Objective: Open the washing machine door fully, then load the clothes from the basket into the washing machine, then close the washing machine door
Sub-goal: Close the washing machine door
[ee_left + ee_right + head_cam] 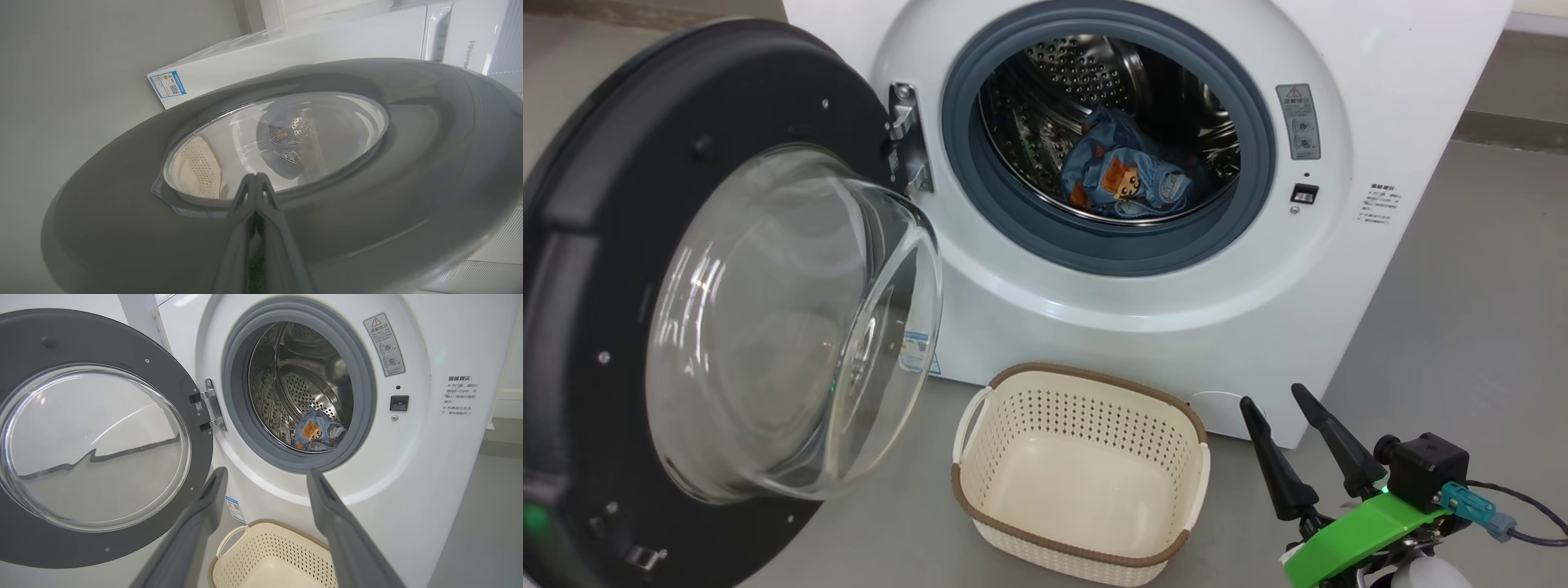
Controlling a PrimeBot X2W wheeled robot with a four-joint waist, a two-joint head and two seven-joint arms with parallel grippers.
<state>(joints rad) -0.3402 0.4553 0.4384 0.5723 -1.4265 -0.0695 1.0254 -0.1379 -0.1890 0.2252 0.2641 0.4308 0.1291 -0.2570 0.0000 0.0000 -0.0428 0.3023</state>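
Washing machine (1094, 302): white front-loader standing on the grey floor (1462, 286), its opening uncovered, with a grey gasket (980, 180) around the perforated steel drum (1094, 73).
Door (621, 163): swung wide to the left in the head view on its metal hinge (907, 139); the black rim's inner side faces the head camera and the clear glass bowl (792, 327) bulges outward.
Basket (1078, 425): cream, perforated, brown-rimmed. It sits on the floor just in front of the machine's lower edge, below the opening, with nothing inside.
Right hand (1272, 395): at the lower right of the head view, to the right of the basket. Its two dark fingers (196, 526) are spread apart and released, nothing between them. They point up and slightly left toward the machine front, and a green bracket (1364, 531) sits at the wrist.
Left hand (255, 179): behind the door, aimed at its outer face. The fingers are clenched tip to tip on nothing, at the lower edge of the window; contact with the door can't be made out.
Clothes (1131, 175): a light blue bundle with an orange patch, lying at the bottom of the drum.
Energy label (167, 84): blue, at the lower corner of the machine front.
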